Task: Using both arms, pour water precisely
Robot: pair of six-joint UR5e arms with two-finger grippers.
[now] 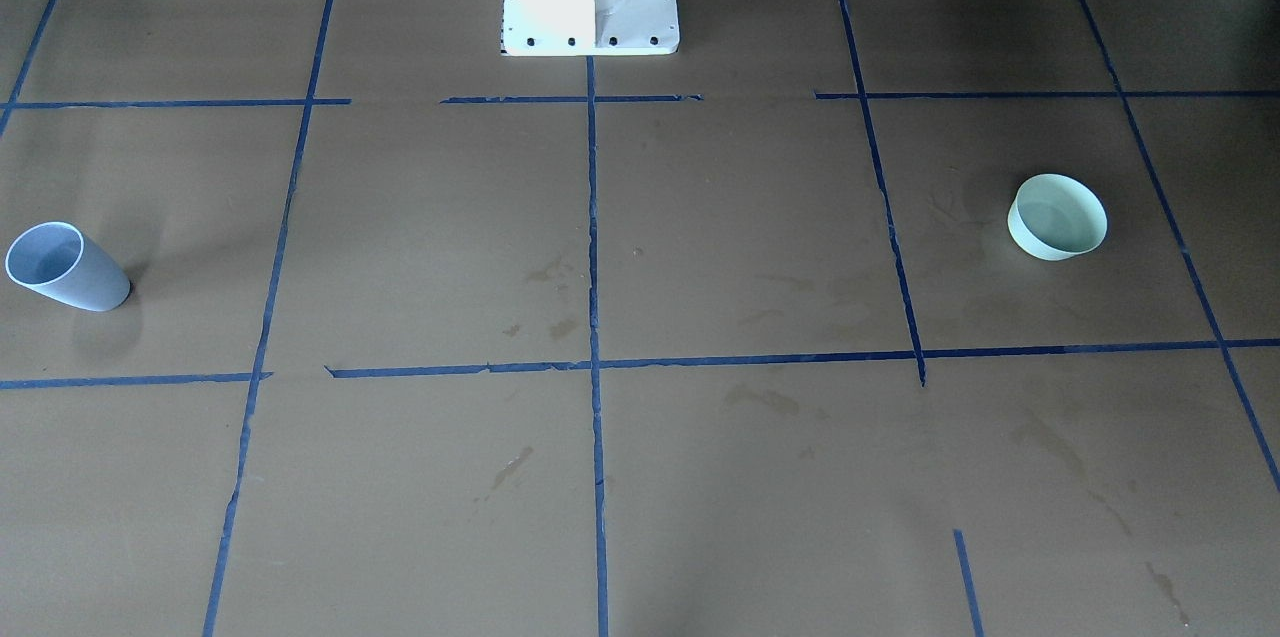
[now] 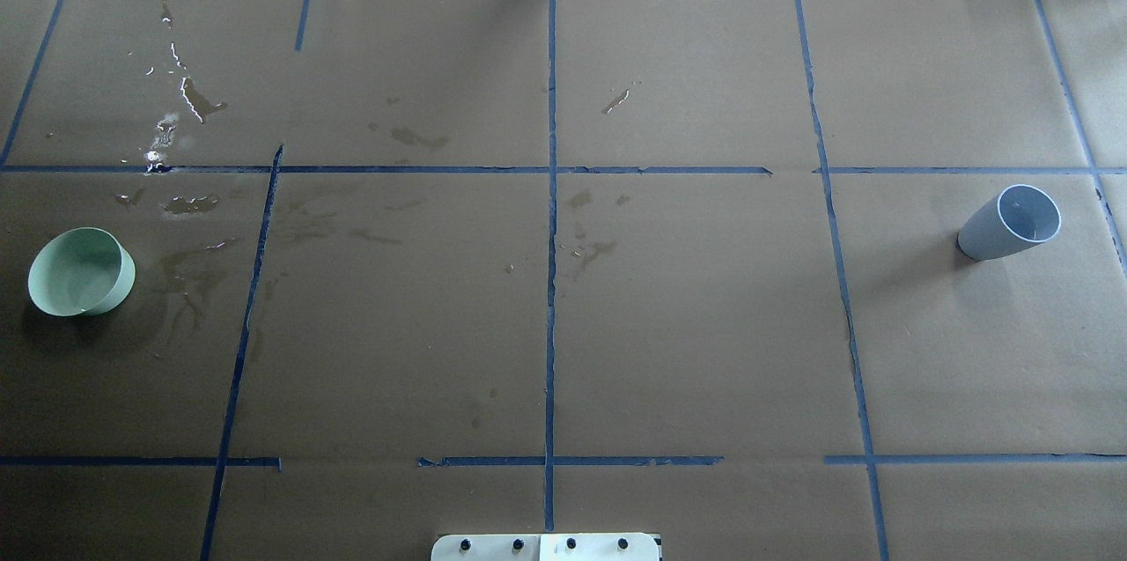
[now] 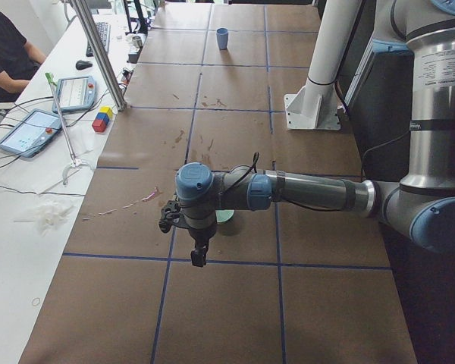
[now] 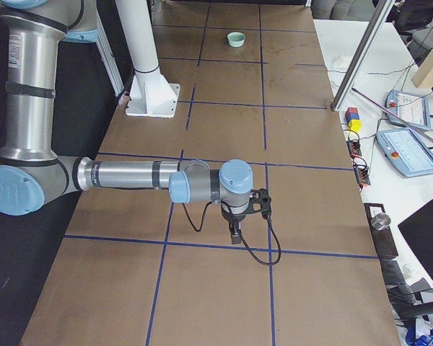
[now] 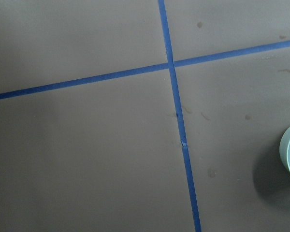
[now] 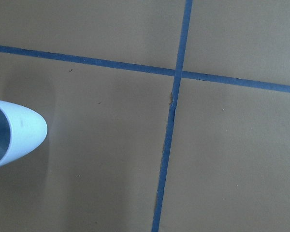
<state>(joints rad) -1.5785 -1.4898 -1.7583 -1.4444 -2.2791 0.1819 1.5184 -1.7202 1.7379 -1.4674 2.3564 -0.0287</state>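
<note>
**Vessels far apart, wet paper by the bowl**

The left arm [image 3: 311,193] hangs over the tabletop [image 2: 687,323] just beside the green bowl [image 2: 81,272] at the left end. The right arm [image 4: 123,175] hangs near the blue-grey cup [image 2: 1008,224] at the right end. Both vessels stand upright and free, well apart from each other.

The left pincer [image 3: 199,256] and right pincer [image 4: 234,233] show only from the side, so I cannot tell whether either is spread or pressed together.

Spilled water [image 2: 189,99] lies in glossy patches on the far side of the bowl. A shallow pool seems to sit inside the bowl, and the cup's fill cannot be read.

Likely risks:
- The bowl may skid on the damp paper as a pincer closes on it.
- The tapered cup may slip upward out of a pinch, or tip if it is nudged off-centre.
- Carrying either vessel across the wide gap invites sloshing.
- A pour started too high or tilted too fast would splash past the bowl's low rim.
</note>
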